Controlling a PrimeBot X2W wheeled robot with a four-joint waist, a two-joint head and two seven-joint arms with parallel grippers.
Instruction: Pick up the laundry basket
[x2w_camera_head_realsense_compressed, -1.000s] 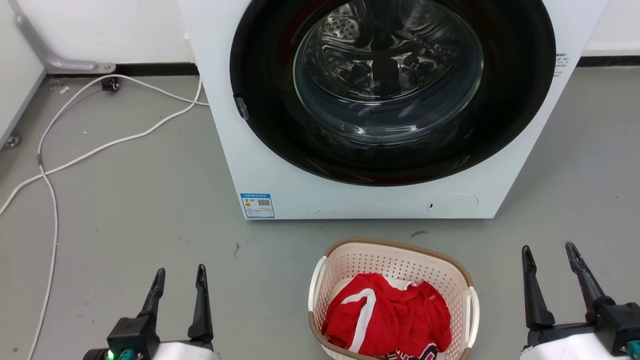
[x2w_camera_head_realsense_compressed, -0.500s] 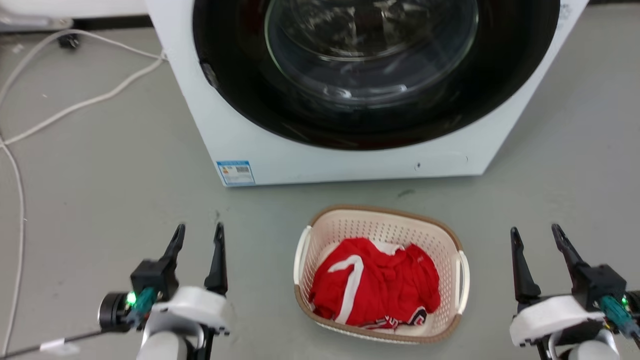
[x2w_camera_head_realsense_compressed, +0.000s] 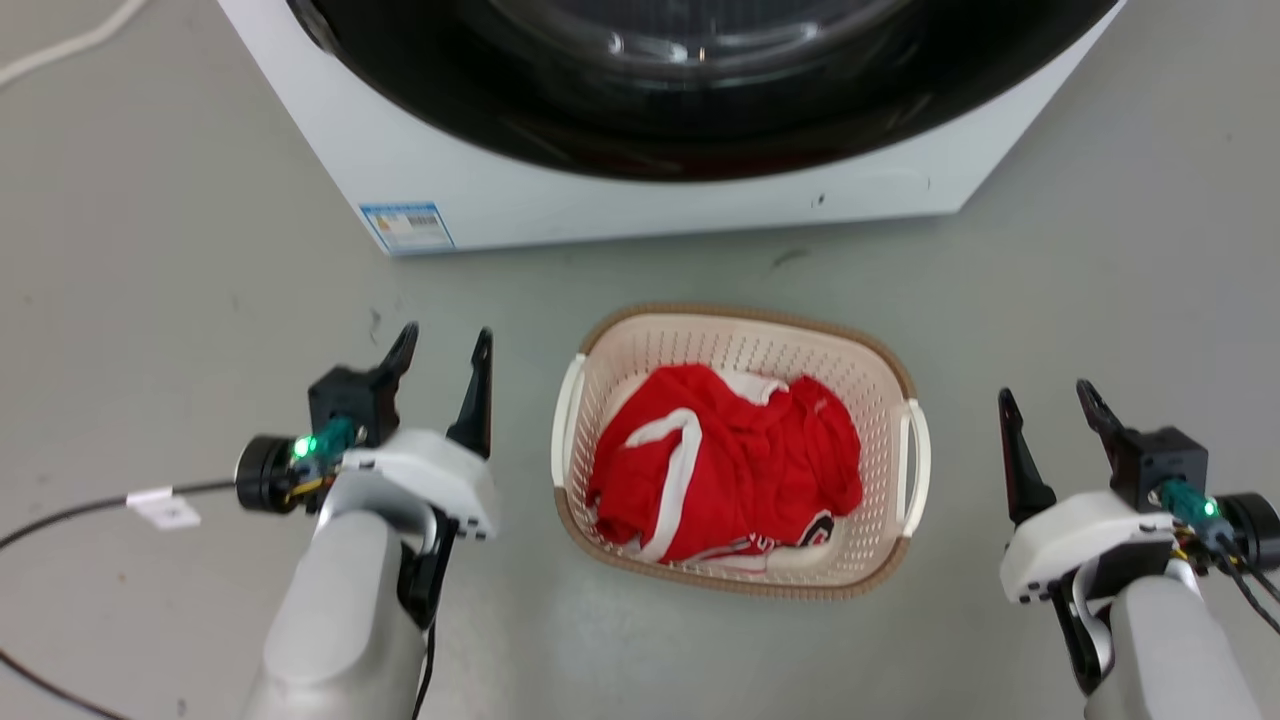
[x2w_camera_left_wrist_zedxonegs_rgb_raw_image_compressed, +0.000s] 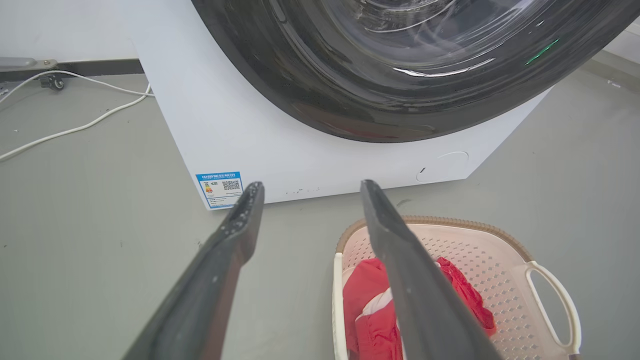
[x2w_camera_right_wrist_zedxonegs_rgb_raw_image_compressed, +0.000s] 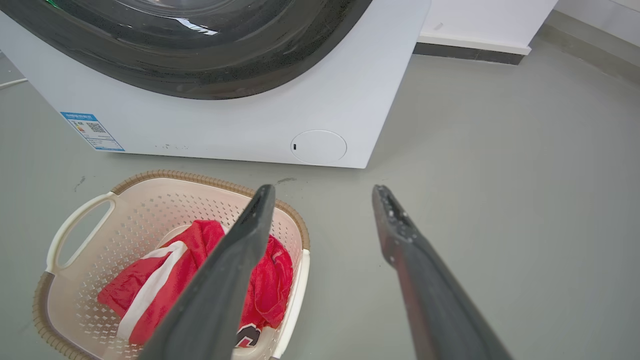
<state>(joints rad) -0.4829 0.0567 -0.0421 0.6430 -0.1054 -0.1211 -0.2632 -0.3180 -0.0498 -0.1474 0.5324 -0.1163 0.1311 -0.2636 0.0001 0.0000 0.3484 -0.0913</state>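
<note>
Laundry area: front-load washing machine on bare grey floor, white wall.

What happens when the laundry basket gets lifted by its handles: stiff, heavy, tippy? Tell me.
The laundry basket is perforated plastic with a moulded rim, so probably stiff and light. It holds some red clothing, likely adding little weight. Its white side handles sit on opposite sides, so lifting one alone would probably tilt it.

Grey forearms, white wrist shells; dark tapering jaws; green lights.
</note>
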